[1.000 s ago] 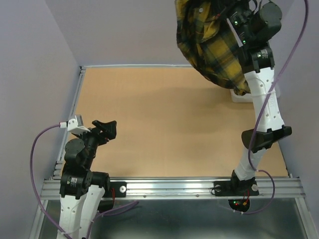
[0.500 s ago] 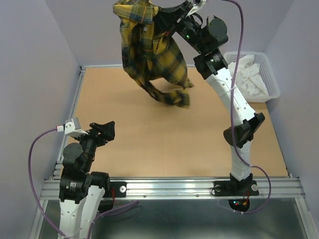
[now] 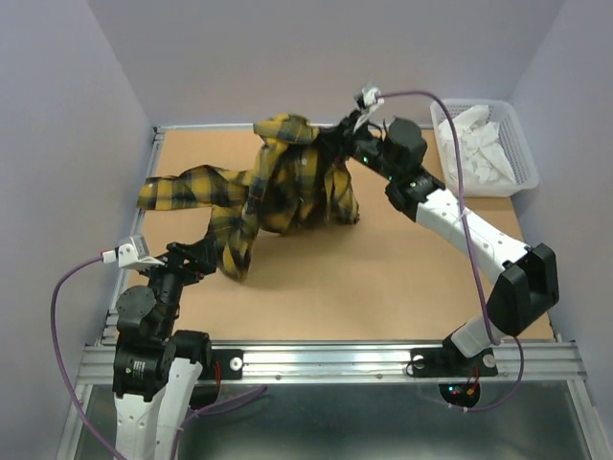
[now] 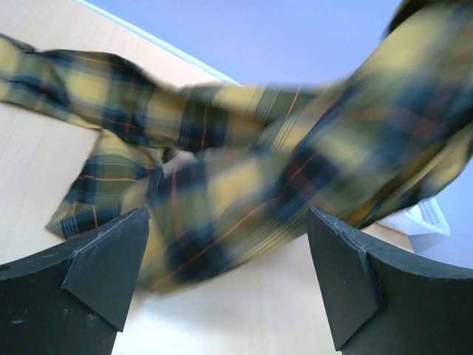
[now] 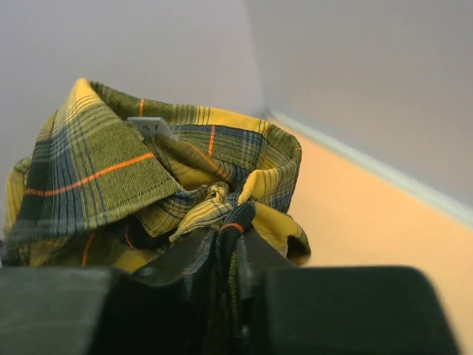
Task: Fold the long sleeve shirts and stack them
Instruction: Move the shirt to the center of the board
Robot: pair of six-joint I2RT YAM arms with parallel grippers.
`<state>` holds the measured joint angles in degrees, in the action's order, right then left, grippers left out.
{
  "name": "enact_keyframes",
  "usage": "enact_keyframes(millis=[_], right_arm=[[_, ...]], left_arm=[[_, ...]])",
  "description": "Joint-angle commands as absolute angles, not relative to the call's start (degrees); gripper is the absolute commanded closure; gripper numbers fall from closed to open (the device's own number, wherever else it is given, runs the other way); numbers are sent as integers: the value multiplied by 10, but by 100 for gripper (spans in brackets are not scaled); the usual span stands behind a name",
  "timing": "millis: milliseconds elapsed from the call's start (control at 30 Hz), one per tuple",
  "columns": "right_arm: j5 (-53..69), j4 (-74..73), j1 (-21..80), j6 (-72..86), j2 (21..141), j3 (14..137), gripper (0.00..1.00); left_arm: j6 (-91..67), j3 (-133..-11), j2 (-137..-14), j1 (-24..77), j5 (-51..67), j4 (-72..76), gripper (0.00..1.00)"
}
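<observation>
The yellow and dark plaid long sleeve shirt [image 3: 278, 187] hangs bunched over the far middle of the table, one sleeve stretched left, another hanging toward the near left. My right gripper [image 3: 330, 144] is shut on a fold of the shirt [image 5: 133, 177] at the bunch's far right. My left gripper [image 3: 196, 251] is open and empty at the near left, its fingers [image 4: 111, 259] wide apart just short of the blurred sleeve [image 4: 244, 185].
A white basket [image 3: 512, 144] holding white cloth stands at the far right corner. A metal rail [image 3: 144, 201] edges the table's left side. Bare tan table lies at the near middle and right.
My right arm has swung the shirt down from high in the air toward the table, moving left. The sleeves have spread toward the left. The left gripper has barely moved.
</observation>
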<state>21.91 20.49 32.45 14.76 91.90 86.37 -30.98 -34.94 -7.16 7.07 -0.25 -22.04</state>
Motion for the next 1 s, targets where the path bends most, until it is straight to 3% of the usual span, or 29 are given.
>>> enact_keyframes(millis=[0, 33, 67, 100, 167, 233, 533, 833, 967], right_arm=[[68, 188, 323, 52, 824, 689, 75], [14, 179, 321, 41, 803, 621, 68], [-15, 170, 320, 37, 765, 595, 54], [-38, 149, 319, 37, 743, 573, 47], [-83, 109, 318, 34, 689, 523, 37], [-131, 78, 317, 43, 665, 504, 32], [-243, -116, 309, 170, 633, 487, 34], [-78, -134, 182, 296, 708, 462, 38], [-57, -134, 154, 295, 739, 463, 37]], left_arm=[[-308, -345, -62, 72, -3, -190, 2], [-308, -345, -62, 72, -3, -192, 2], [-305, -347, -65, 72, -4, -192, 2], [-304, -349, -65, 73, -4, -192, 2], [-300, -353, -73, 72, 22, -194, 2], [-295, -357, -82, 72, 30, -196, 2], [-300, -352, -184, 72, 163, -148, 2], [-309, -352, -416, 80, 322, -36, 2], [-301, -391, -519, 152, 304, -11, 2]])
